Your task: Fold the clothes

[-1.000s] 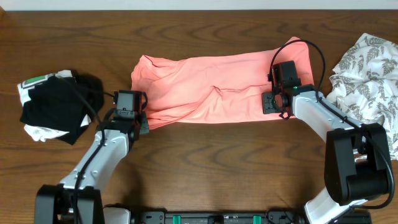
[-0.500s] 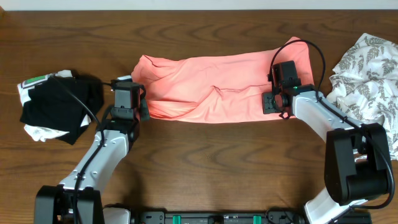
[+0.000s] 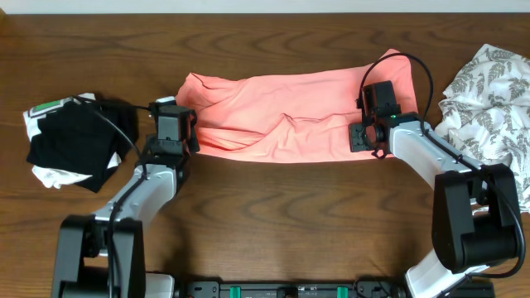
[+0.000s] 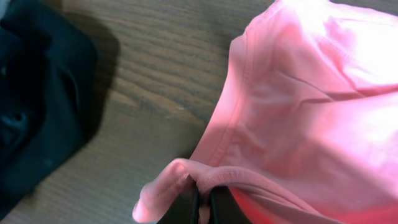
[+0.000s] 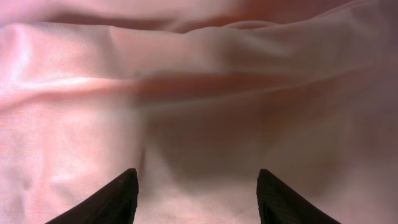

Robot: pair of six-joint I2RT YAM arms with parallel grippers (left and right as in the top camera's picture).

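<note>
On the dark wooden table [image 3: 265,215], sprawling rumpled: soft salmon-pink T-shirt [image 3: 281,108]. Pinching its hem in the clamped left gripper [image 4: 204,202]; holding the right gripper [image 5: 196,186] over cloth, jaws parted, gripping nothing. Likely risking the hem slipping from that shallow bite.

Three garments share one table [image 3: 273,228]: one salmon-pink T-shirt [image 3: 281,116] at 12 o'clock, one leaf-print garment [image 3: 489,91] at 3, one black-and-white bundle [image 3: 66,145] at 9. Two robot arms [image 3: 141,194] [image 3: 426,149].
</note>
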